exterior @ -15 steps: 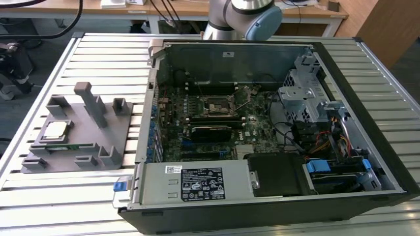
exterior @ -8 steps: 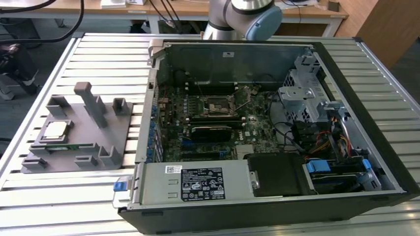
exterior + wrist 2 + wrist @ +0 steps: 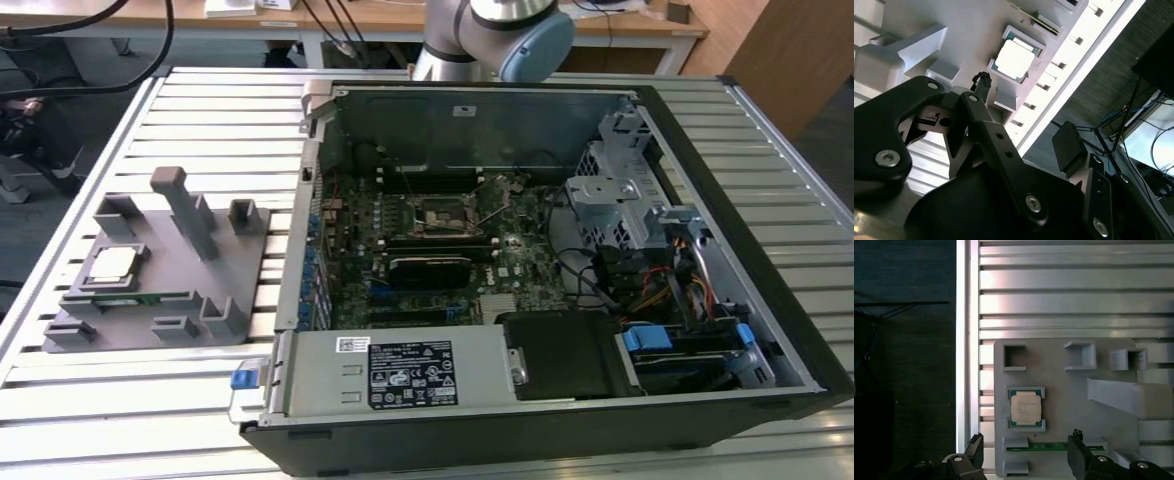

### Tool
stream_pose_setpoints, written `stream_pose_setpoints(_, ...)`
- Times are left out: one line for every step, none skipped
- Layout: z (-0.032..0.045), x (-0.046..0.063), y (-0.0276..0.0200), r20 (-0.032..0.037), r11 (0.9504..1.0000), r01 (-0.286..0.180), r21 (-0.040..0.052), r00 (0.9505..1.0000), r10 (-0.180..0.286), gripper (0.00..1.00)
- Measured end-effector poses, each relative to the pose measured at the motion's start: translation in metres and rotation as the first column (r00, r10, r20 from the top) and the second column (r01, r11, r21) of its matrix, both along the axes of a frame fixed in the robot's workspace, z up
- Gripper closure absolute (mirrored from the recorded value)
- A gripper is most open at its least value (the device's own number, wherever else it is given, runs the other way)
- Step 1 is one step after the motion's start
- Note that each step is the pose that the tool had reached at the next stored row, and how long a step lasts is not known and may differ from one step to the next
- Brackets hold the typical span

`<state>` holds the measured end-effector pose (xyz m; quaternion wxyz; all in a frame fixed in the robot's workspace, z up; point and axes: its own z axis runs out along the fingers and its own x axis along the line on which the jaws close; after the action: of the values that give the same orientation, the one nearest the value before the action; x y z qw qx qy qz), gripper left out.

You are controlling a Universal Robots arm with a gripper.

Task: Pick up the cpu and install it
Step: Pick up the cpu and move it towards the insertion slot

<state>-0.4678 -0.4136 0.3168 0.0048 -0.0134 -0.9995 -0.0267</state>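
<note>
The cpu [image 3: 112,263] is a small silvery square chip lying flat in a nest of the grey holder [image 3: 200,255] on the exterior view's left, outside the computer case. Both wrist views look down on the cpu [image 3: 1026,408] [image 3: 1014,59]. My gripper [image 3: 1025,449] hangs above the holder, open, its two black fingertips [image 3: 975,447] wide apart and empty. The cpu lies a little beyond the line between them, untouched. The dark square socket [image 3: 447,215] sits on the motherboard inside the case.
A green memory stick [image 3: 1054,446] lies in a slot of the holder beside the cpu. Grey posts [image 3: 180,205] rise from the holder. The open computer case [image 3: 747,200] takes up the slatted table's [image 3: 200,100] middle and right, with cables and a drive cage inside.
</note>
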Motion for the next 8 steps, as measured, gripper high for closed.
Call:
stream_pose_setpoints(-0.0017, 0.0000, 0.0000, 0.0001, 1.0000, -0.001, 0.0000, 1.0000, 0.001, 0.24)
stream_pose_setpoints(-0.0028, 0.0000, 0.0000, 0.0000, 1.0000, -0.002, -0.0001, 1.0000, 0.002, 0.24)
stream_pose_setpoints(-0.0036, 0.0001, 0.0000, -0.0002, 1.0000, -0.002, -0.0010, 1.0000, 0.002, 0.24)
stream_pose_setpoints(-0.0045, 0.0001, -0.0001, -0.0001, 1.0000, -0.003, -0.0013, 1.0000, 0.003, 0.24)
stream_pose_setpoints(-0.0054, 0.0001, -0.0001, 0.0000, 1.0000, -0.003, -0.0014, 1.0000, 0.003, 0.24)
stream_pose_setpoints(-0.0063, 0.0000, -0.0001, 0.0000, 1.0000, -0.003, -0.0015, 1.0000, 0.003, 0.24)
stream_pose_setpoints(-0.0072, 0.0000, 0.0000, 0.0000, 1.0000, -0.003, -0.0015, 1.0000, 0.003, 0.24)
stream_pose_setpoints(-0.0080, 0.0000, 0.0000, 0.0001, 1.0000, -0.004, -0.0014, 1.0000, 0.004, 0.24)
